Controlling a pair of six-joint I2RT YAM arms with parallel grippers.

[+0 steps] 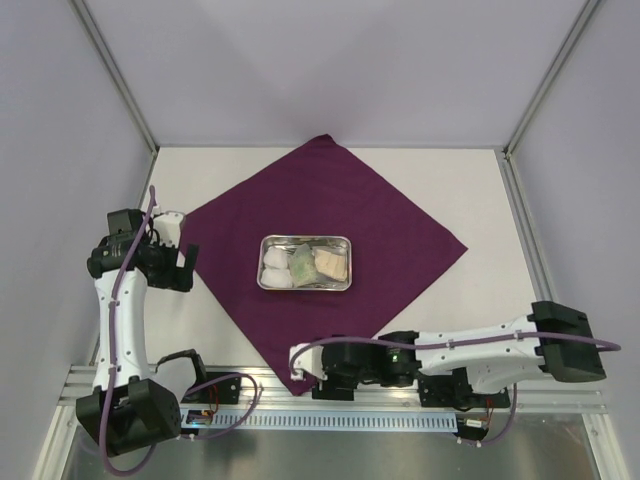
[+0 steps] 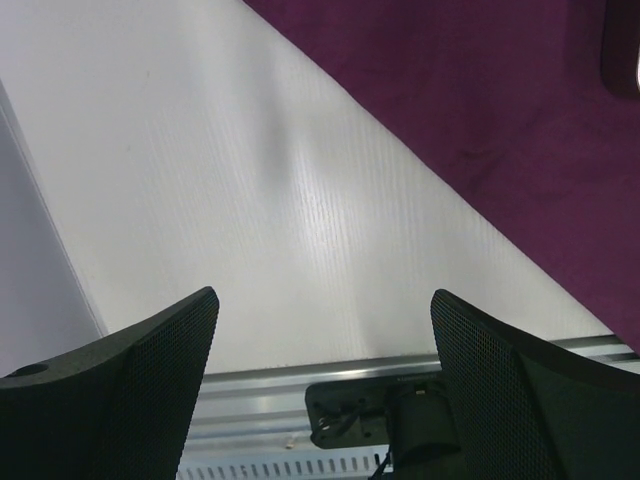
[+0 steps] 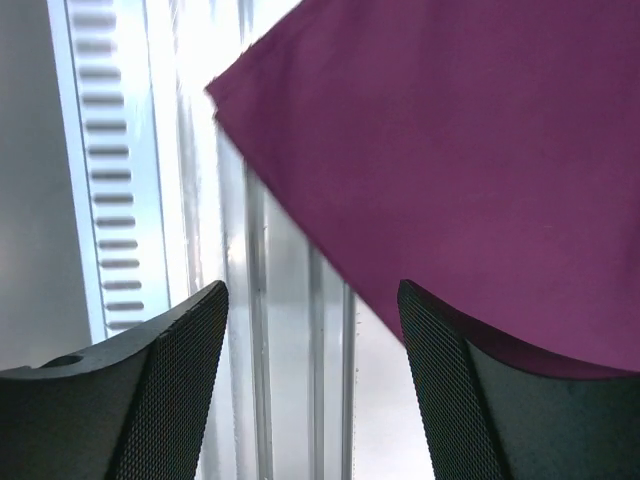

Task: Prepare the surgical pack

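The loaded steel tray (image 1: 304, 239) sits centred on the unfolded purple cloth (image 1: 400, 235); wrapping is pending, with left gripper (image 2: 325, 370) and right gripper (image 3: 312, 370) both wide and empty.

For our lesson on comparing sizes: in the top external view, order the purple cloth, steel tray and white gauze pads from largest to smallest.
1. purple cloth
2. steel tray
3. white gauze pads, lying inside the tray
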